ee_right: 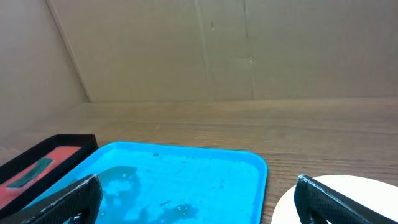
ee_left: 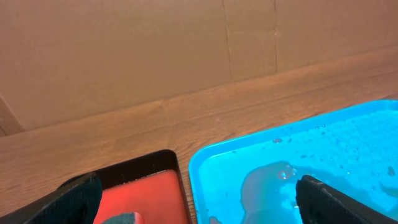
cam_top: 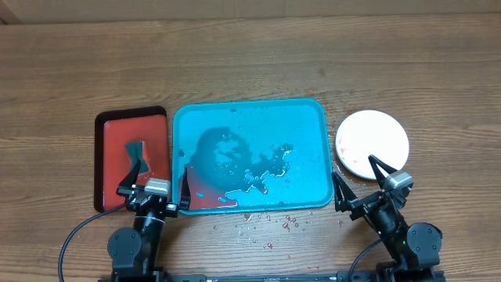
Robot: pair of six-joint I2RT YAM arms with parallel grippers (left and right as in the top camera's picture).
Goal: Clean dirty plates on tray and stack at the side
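Note:
The turquoise tray (cam_top: 317,117) lies mid-table, wet, with puddles and a red smear at its near left; no plates sit on it. It shows in the left wrist view (ee_left: 205,158) and the right wrist view (ee_right: 252,165). A white plate (cam_top: 374,141) with faint red smears lies right of the tray, topmost of a stack as far as I can tell; its edge shows in the right wrist view (ee_right: 348,186). The yellow-green and aqua plates are hidden. My left gripper (cam_top: 156,174) is open and empty at the tray's near left corner. My right gripper (cam_top: 362,180) is open and empty near the plate.
A smaller red tray with dark rim (cam_top: 109,121) lies left of the turquoise tray and holds a dark sponge (cam_top: 139,151). Red sauce drops (cam_top: 270,223) dot the wood in front of the tray. Cardboard walls stand behind the table.

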